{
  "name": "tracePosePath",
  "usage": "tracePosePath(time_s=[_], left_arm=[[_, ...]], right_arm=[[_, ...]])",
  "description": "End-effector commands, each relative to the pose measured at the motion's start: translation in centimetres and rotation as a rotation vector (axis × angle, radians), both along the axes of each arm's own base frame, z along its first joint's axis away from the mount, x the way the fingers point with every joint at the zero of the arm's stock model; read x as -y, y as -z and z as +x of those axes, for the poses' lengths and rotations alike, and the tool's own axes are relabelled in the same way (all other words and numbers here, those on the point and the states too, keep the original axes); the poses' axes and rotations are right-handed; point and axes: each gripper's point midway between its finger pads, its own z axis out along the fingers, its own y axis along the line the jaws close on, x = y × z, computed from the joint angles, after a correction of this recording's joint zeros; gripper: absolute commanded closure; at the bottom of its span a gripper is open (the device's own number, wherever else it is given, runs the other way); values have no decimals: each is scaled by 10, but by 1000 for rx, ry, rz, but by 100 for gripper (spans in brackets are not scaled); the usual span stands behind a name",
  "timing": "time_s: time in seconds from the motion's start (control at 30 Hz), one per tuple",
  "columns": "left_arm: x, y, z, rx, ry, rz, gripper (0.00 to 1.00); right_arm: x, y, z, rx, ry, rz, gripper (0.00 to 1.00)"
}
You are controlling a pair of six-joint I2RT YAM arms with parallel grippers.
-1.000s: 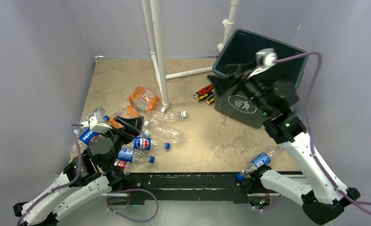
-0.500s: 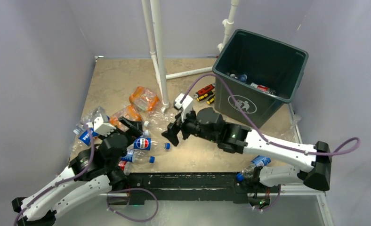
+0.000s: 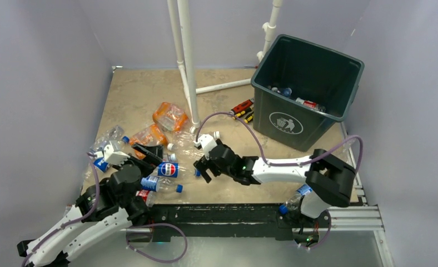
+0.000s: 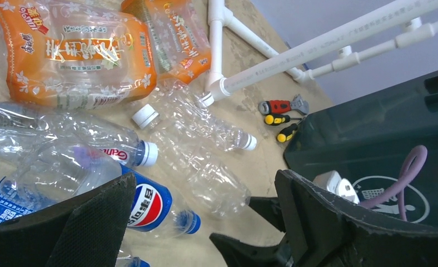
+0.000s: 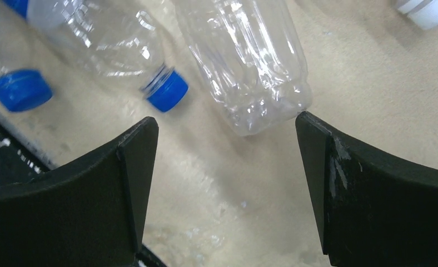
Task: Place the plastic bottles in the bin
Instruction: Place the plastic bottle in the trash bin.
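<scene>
right gripper (image 5: 222,136) spread wide, nothing held, at clear bottle (image 5: 244,61) end (blue caps (image 5: 167,89) adj.); left gripper (image 4: 203,178) also released, empty, over pepsi bottle (image 4: 147,206).

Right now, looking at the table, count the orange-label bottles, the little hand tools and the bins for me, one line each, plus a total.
Orange-label bottles: 2
Hand tools: 3
Bin: 1
Total: 6
</scene>
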Motion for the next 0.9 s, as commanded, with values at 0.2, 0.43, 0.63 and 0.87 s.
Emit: tracePosePath(time_s=[0.2, 0.43, 0.63, 0.87], left_arm=[[6, -1, 3, -27, 9, 34, 4], [5, -1, 1, -14, 13, 19, 4], [1, -2, 0, -6, 4, 15, 4], [-11, -1, -5, -15, -32, 2, 3]], right_arm=[[-29, 8, 36, 52, 31, -16, 8], [-13, -20, 50, 128, 138, -4, 5], [-19, -66, 33, 140, 42, 126, 6], [-49, -72, -27, 96, -200, 268, 14]])
